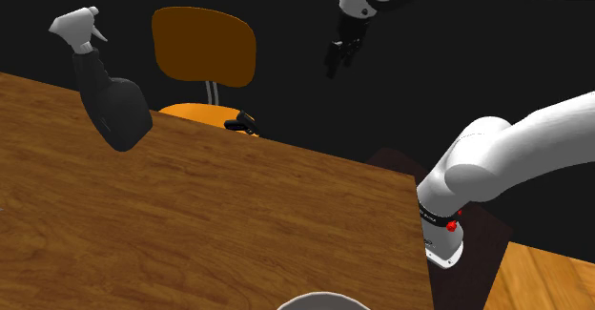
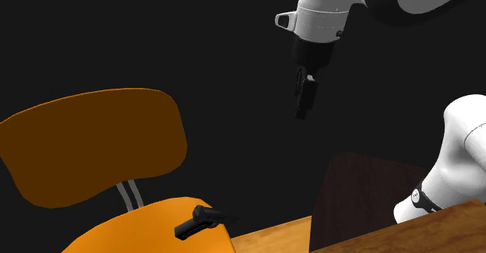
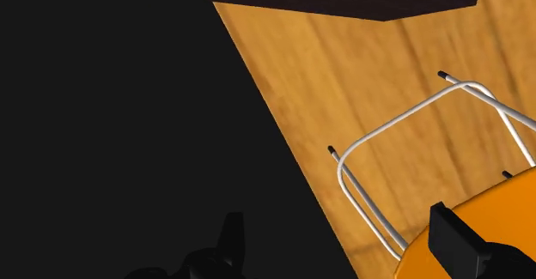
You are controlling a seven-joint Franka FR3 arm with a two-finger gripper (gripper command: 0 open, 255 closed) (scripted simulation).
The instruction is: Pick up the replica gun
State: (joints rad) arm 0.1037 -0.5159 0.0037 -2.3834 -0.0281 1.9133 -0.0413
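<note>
Shoulder view: a wooden table (image 1: pixel 210 213) filled the foreground. Near its far left a dark spray bottle (image 1: pixel 114 108) with a pale trigger head leaned tilted; its body was opaque, so whether it held anything could not be told. At the bottom edge the rim of a white bowl (image 1: pixel 324 299) peeked in, its inside out of sight. Behind the table stood an orange chair (image 1: pixel 205 46), and the small black replica gun (image 1: pixel 240 122) lay on its seat, beyond the table's far edge. The gripper (image 1: pixel 341 58) hung in the air above and to the right of the gun, well apart from it.

Second exterior view: the gun lay flat at the front of the orange seat, with a clear gap between it and the table. The gripper pointed down, high above it against a black area.

Wrist view: the two fingers (image 3: pixel 451 239) stood apart with nothing between them, over the chair's metal legs, a corner of orange seat and a wooden floor (image 3: pixel 386 71).
</note>
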